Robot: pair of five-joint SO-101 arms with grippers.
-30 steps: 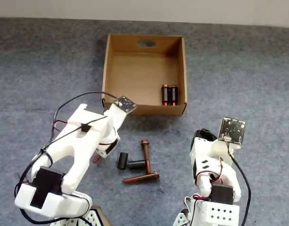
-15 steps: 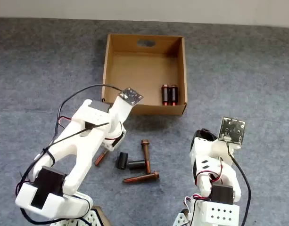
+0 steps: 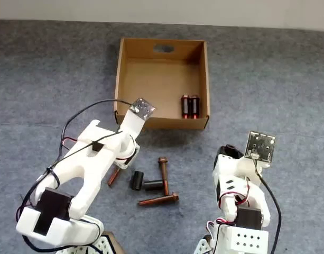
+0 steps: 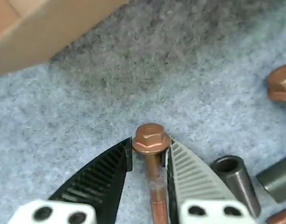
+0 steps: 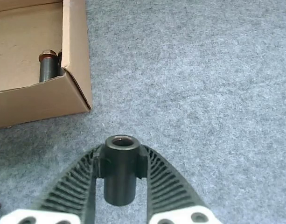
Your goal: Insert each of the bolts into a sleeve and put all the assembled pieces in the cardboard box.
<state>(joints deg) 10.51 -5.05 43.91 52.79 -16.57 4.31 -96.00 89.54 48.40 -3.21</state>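
Only the right pincer clamped: left pincer (image 4: 149, 150) part open around a copper bolt (image 4: 151, 139), right pincer (image 5: 120, 161) on a dark sleeve (image 5: 119, 179), loose bolts (image 3: 163, 174) and spare sleeves (image 3: 136, 181) near the cardboard box (image 3: 162, 123).

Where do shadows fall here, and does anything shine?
High view: a soft shadow lies on the carpet along the front wall of the cardboard box. Left wrist view: darker carpet beside the box; the bolt shows a faint sheen. Right wrist view: carpet evenly lit away from the box.
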